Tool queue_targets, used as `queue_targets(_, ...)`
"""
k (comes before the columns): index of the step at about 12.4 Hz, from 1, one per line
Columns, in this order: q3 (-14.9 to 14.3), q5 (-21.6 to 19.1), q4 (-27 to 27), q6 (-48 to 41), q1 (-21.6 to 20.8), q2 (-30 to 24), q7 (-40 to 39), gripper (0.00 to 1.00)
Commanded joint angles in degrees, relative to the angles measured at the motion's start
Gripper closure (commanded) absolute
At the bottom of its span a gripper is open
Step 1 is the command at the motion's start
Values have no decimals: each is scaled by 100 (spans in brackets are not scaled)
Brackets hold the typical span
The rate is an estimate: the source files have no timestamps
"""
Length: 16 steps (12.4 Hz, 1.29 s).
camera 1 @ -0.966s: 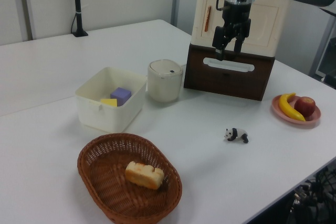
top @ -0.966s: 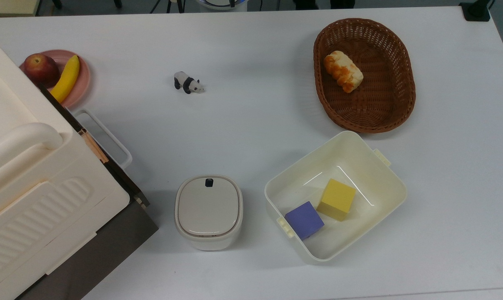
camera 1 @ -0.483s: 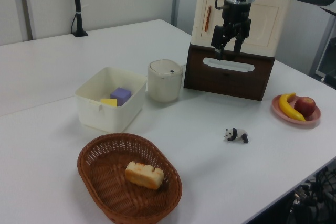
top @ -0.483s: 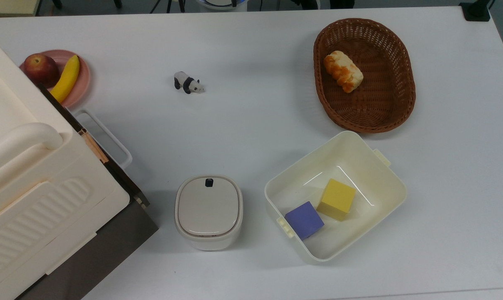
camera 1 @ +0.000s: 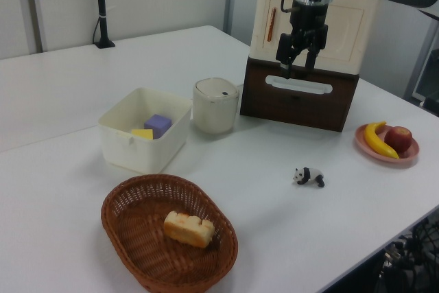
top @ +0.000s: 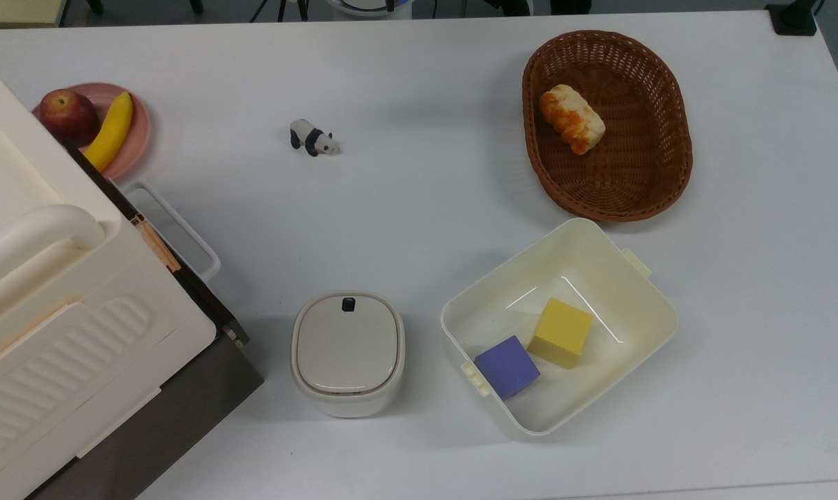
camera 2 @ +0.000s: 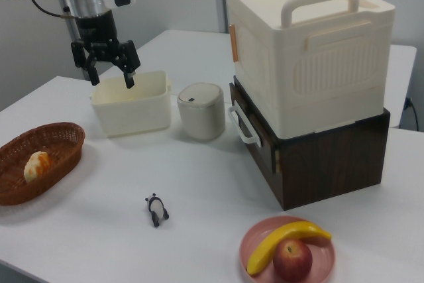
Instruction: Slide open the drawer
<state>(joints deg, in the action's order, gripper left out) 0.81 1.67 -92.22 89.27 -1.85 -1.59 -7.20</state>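
The drawer sits in a dark brown cabinet at the top view's left, under a cream ribbed box. Its dark front panel carries a white loop handle and looks pushed in. In the right view the drawer front faces left with the handle sticking out. My gripper hangs open and empty in the air, high over the table, out in front of the drawer. In the left view the gripper lines up just above the handle.
A lidded cream canister stands close beside the drawer front. The tub holds a purple cube and a yellow cube. A wicker basket with bread, a toy panda and a pink plate of fruit lie around.
The gripper has barely shifted in the left view. The drawer and all the objects stay where they were.
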Motion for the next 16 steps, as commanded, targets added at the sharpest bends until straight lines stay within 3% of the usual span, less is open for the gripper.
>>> queue_targets(1, -37, -88, -77, -77, -53, -140, 122, 0)
queue_targets(7, -19, 9, -112, 55, -88, -105, -96, 0)
queue_targets(16, -19, 554, -270, 1502, 430, 430, -3935, 0)
